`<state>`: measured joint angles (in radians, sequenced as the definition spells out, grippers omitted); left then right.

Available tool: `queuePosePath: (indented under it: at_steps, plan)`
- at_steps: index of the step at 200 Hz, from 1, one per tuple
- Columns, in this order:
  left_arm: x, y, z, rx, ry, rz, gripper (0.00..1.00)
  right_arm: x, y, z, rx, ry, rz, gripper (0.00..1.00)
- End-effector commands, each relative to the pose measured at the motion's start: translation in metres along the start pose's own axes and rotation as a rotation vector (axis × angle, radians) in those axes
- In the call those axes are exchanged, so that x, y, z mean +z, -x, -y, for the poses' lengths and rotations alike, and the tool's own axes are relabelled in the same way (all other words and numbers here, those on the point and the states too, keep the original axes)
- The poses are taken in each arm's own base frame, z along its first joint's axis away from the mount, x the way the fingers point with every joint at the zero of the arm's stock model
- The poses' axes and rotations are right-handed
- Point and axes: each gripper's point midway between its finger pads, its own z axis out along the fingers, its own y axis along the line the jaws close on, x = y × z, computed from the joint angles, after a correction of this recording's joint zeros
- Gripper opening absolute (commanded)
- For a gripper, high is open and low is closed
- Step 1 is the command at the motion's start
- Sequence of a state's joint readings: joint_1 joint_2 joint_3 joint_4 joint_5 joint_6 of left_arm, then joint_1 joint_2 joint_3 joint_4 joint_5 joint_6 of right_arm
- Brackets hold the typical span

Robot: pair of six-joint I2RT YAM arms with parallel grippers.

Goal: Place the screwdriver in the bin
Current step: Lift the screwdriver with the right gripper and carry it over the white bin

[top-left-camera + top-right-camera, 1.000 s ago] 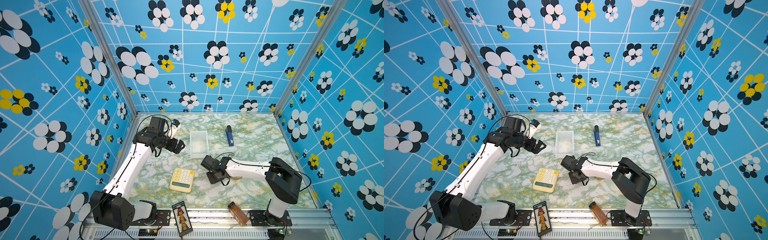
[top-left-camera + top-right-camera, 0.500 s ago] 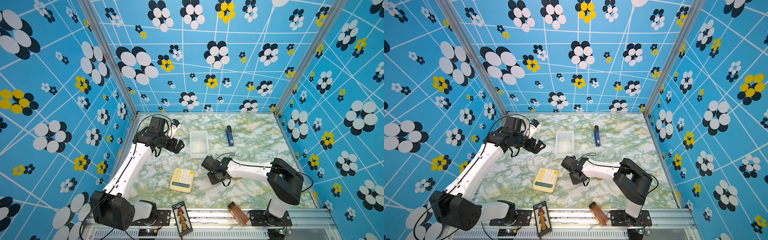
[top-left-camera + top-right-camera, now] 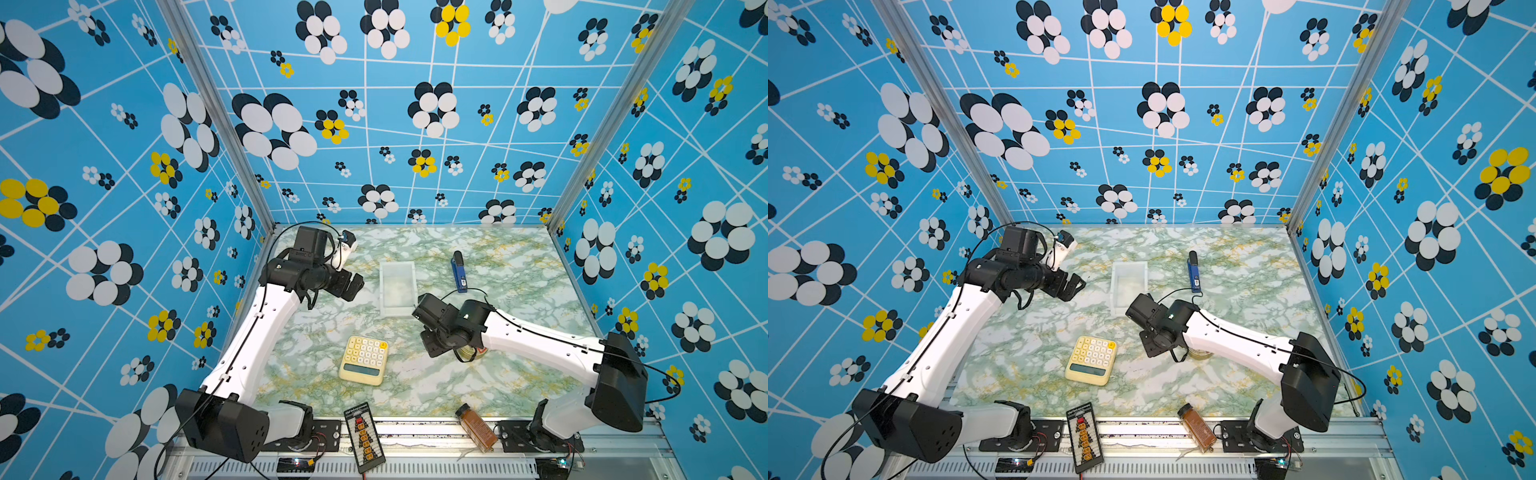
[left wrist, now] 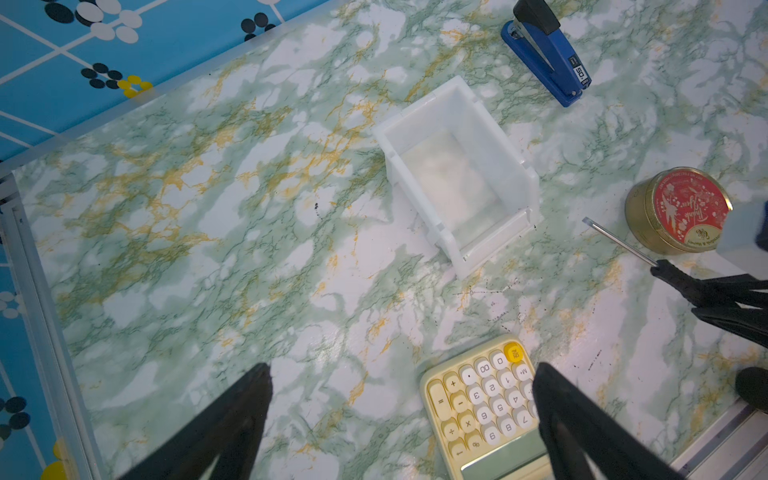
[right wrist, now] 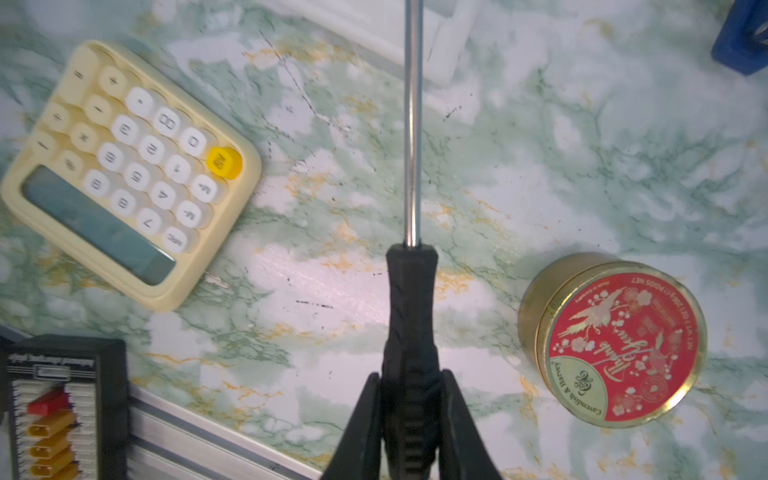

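In the right wrist view my right gripper [image 5: 410, 386] is shut on the black handle of the screwdriver [image 5: 409, 299]. Its thin silver shaft points toward the bin. In the left wrist view the screwdriver [image 4: 623, 245] lies between the bin [image 4: 457, 170] and the red-lidded tin, its tip a short way from the bin's near corner. The white translucent bin [image 3: 397, 286] [image 3: 1128, 286] stands empty mid-table in both top views. There the right gripper [image 3: 432, 353] [image 3: 1152, 347] hides the screwdriver. My left gripper [image 3: 353, 286] [image 4: 401, 370] hangs open and empty left of the bin.
A yellow calculator [image 3: 364, 360] lies in front of the bin. The blue-and-black stapler [image 3: 459, 272] is at the back, right of the bin. The red-lidded tin [image 5: 613, 340] sits close beside the right gripper. A spice jar [image 3: 476, 428] and a black connector board [image 3: 364, 436] lie at the front rail.
The right wrist has shifted slightly back toward the bin. The left arm has shifted slightly back and to the left.
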<state>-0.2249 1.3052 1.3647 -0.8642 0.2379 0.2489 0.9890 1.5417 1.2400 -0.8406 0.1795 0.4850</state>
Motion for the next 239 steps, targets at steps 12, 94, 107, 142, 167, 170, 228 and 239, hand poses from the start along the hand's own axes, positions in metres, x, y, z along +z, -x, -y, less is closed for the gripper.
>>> queuePosePath:
  at_steps: [12,94,107,142,167,170,228,239]
  plan:
    - [-0.013,-0.009,0.007,0.02,0.005,0.009,0.99,0.004,0.032,-0.001,-0.031,-0.001,0.002,0.1]
    - [-0.035,-0.001,0.014,-0.013,0.001,0.062,0.99,0.059,0.103,-0.004,-0.038,-0.028,-0.028,0.1]
    - [-0.041,0.002,0.02,-0.016,-0.026,0.076,0.99,0.065,0.109,-0.005,-0.04,-0.032,-0.024,0.1]
    - [-0.043,0.006,0.021,-0.019,-0.034,0.086,0.99,0.082,0.119,-0.005,-0.039,-0.049,-0.043,0.11]
    - [-0.041,0.006,0.022,-0.024,-0.04,0.089,0.99,0.09,0.125,-0.003,-0.058,-0.085,-0.05,0.11]
    - [-0.041,0.006,0.022,-0.025,-0.042,0.088,0.99,0.091,0.126,-0.002,-0.06,-0.093,-0.05,0.11]
    - [-0.042,0.006,0.023,-0.026,-0.045,0.092,0.99,0.118,0.128,0.0,-0.059,-0.112,-0.082,0.11]
    - [-0.041,0.005,0.023,-0.028,-0.049,0.089,0.99,0.123,0.127,0.0,-0.053,-0.102,-0.087,0.11]
